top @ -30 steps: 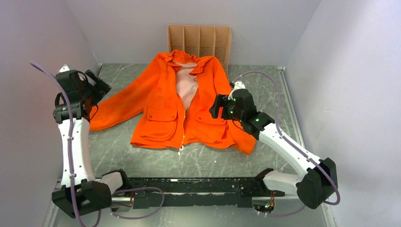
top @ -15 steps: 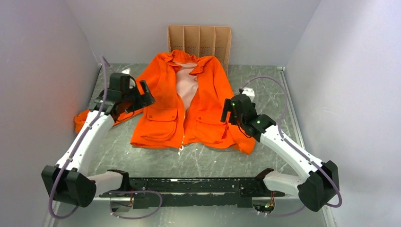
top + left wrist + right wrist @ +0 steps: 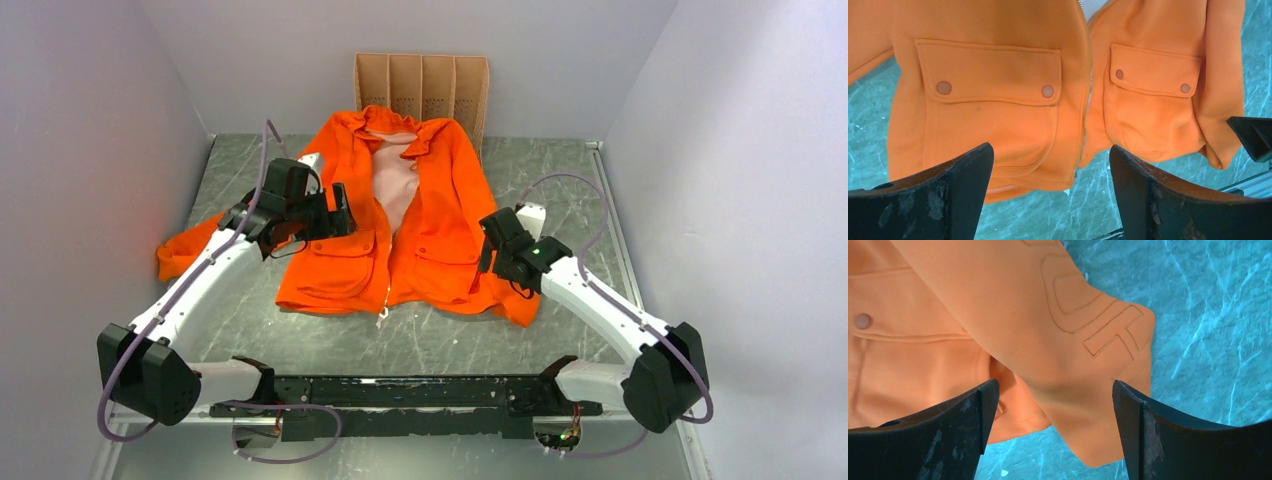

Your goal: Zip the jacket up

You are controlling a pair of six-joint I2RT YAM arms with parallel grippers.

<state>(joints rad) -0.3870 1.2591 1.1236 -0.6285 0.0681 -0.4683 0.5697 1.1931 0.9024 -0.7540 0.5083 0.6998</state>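
Note:
The orange jacket (image 3: pixel 430 235) lies flat on its back, collar to the far side. Its front is apart at the top, showing pink lining (image 3: pixel 395 180). The zipper (image 3: pixel 1087 90) runs down between two flap pockets to the hem, its lower part closed. My left gripper (image 3: pixel 337 222) hovers open over the left pocket (image 3: pixel 990 100), with nothing between its fingers (image 3: pixel 955 192). My right gripper (image 3: pixel 492 250) is open above the right sleeve cuff (image 3: pixel 1098 370), holding nothing. The left sleeve (image 3: pixel 182 256) is stretched out toward the left wall.
A brown cardboard divider box (image 3: pixel 421 88) stands against the back wall behind the collar. The green marble table (image 3: pixel 420 340) shows bare between the hem and the black rail (image 3: pixel 400 392) at the arms' bases. Grey walls close in both sides.
My left arm has swung from the left wall to above the jacket's left pocket, and the left sleeve is still stretched out, its end now nearer the wall. My right gripper has drawn back right, toward the cuff.

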